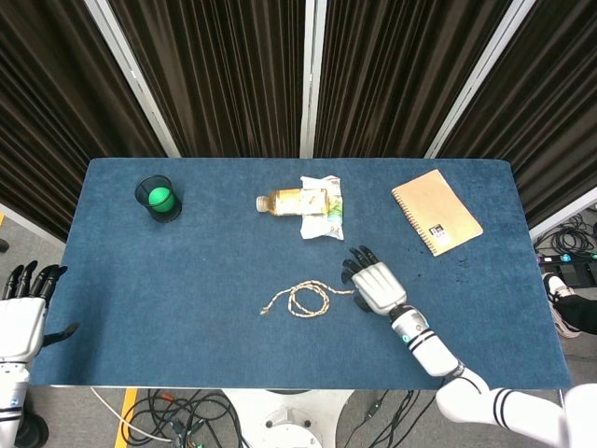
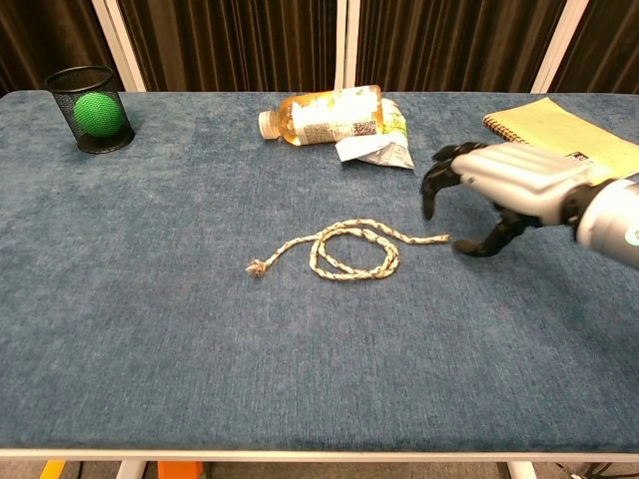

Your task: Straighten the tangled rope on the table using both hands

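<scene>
A short braided rope [image 1: 306, 299] [image 2: 344, 248] lies in a loop near the middle of the blue table [image 1: 187, 271], one end pointing left and the other right. My right hand [image 1: 375, 285] [image 2: 499, 185] hovers just right of the rope's right end, fingers spread and holding nothing. Its thumb reaches down close to that end without gripping it. My left hand [image 1: 20, 313] stays off the table's left edge, fingers apart and empty; the chest view does not show it.
A black mesh cup with a green ball [image 1: 159, 198] [image 2: 93, 110] stands at the far left. A lying bottle [image 1: 291, 200] [image 2: 319, 115] and a snack packet [image 1: 325, 213] [image 2: 377, 146] sit behind the rope. A tan spiral notebook [image 1: 437, 211] [image 2: 564, 140] lies at the far right.
</scene>
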Controlling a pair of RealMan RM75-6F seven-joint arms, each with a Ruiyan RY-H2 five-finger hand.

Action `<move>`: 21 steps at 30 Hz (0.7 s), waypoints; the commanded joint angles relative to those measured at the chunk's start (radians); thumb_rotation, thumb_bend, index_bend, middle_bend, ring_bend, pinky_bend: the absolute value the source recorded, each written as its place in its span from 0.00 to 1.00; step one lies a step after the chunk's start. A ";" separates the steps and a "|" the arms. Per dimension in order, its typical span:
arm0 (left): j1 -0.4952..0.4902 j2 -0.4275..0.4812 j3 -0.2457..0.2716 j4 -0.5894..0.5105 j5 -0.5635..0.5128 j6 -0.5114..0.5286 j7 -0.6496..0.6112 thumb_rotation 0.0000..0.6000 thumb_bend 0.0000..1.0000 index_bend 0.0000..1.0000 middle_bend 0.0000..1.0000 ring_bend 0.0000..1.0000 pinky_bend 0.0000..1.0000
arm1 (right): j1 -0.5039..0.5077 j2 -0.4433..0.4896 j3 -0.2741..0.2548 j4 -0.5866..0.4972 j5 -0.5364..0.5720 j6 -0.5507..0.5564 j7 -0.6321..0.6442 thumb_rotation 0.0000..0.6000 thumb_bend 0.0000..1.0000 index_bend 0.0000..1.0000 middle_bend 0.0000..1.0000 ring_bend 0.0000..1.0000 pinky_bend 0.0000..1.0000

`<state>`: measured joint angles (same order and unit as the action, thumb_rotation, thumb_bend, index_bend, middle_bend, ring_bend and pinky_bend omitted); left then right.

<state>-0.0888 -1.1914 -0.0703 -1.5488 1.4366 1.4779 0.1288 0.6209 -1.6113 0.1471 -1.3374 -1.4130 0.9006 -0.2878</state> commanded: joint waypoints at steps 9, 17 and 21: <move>0.000 0.001 -0.001 0.006 -0.005 -0.001 -0.010 1.00 0.06 0.16 0.13 0.00 0.00 | 0.041 -0.079 -0.014 0.081 -0.002 0.006 0.027 1.00 0.32 0.45 0.20 0.00 0.00; 0.000 -0.002 0.001 0.019 -0.003 -0.001 -0.021 1.00 0.06 0.16 0.13 0.00 0.00 | 0.045 -0.106 -0.022 0.116 -0.001 0.030 0.037 1.00 0.36 0.52 0.21 0.00 0.00; -0.004 -0.004 0.002 0.024 0.002 -0.003 -0.024 1.00 0.06 0.16 0.13 0.00 0.00 | 0.045 -0.115 -0.023 0.128 0.002 0.042 0.036 1.00 0.38 0.56 0.22 0.00 0.00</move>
<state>-0.0927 -1.1952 -0.0686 -1.5248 1.4389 1.4751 0.1049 0.6657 -1.7258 0.1242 -1.2094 -1.4116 0.9429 -0.2517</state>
